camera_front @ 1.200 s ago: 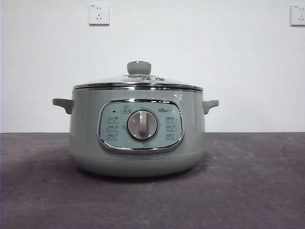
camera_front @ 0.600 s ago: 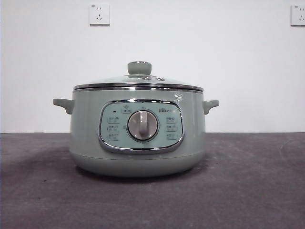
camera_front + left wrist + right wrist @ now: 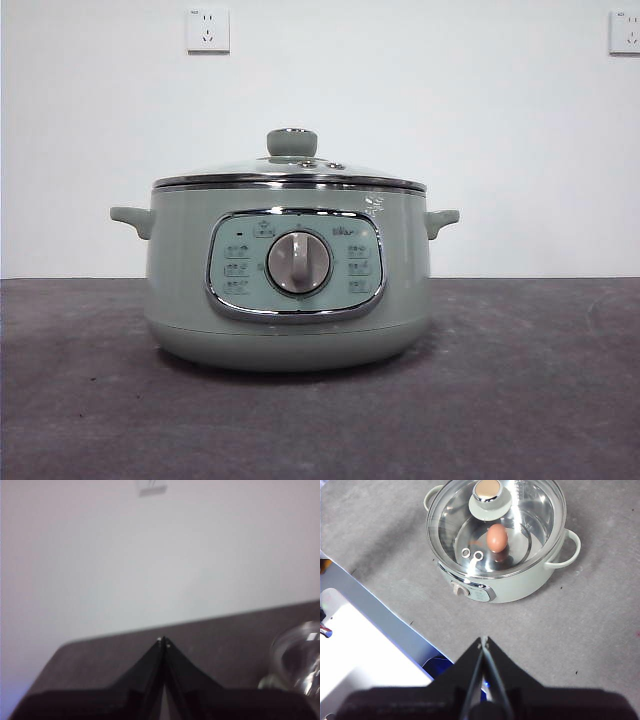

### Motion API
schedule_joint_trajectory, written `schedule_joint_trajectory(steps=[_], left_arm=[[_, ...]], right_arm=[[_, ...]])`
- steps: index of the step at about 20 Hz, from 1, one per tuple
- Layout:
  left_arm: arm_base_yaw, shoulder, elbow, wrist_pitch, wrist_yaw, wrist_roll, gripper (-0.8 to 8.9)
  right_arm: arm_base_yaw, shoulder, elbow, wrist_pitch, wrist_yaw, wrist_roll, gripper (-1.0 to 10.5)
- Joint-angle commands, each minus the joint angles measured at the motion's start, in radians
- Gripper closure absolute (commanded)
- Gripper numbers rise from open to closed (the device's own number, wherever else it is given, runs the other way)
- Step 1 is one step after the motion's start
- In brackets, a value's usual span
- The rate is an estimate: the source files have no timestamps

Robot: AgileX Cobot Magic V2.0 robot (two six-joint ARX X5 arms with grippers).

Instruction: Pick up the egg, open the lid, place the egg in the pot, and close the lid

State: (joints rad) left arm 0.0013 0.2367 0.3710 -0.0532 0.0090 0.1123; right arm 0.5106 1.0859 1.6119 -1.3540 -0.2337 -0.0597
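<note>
Egg (image 3: 497,537) inside lidded pot (image 3: 520,587); task looks complete.
Glass lid (image 3: 530,515) seems heavy, slippery: grip the knob (image 3: 487,491), 12 o'clock of the fragile egg. Left gripper (image 3: 163,641) and right gripper (image 3: 483,640) both pressed together, empty.

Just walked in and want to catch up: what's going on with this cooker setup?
Nothing is being handled right now. The egg already lies inside the pot, seen through the glass lid, which sits closed on top. The right end effector hangs shut above the table in front of the pot, and the left end effector is shut too, off to the side.
</note>
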Motion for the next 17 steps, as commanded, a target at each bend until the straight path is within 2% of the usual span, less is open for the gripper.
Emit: schedule_joint_trajectory(steps=[1,9,14,17], left_arm=[[0.018,-0.079,-0.112,0.026,-0.016,-0.022,8.17],[0.034,-0.21,-0.347,0.03,-0.034,-0.09,8.17],[0.034,-0.235,-0.368,-0.085,-0.032,-0.124,8.17],[0.033,-0.235,-0.368,-0.135,-0.022,-0.18,8.17]], right_arm=[[0.001,-0.003,-0.001,-0.015,0.001,0.006,9.5],[0.001,-0.003,-0.001,-0.015,0.001,0.006,9.5],[0.001,-0.003,-0.001,-0.015,0.001,0.006,9.5],[0.001,-0.005,-0.001,-0.015,0.001,0.006,9.5]])
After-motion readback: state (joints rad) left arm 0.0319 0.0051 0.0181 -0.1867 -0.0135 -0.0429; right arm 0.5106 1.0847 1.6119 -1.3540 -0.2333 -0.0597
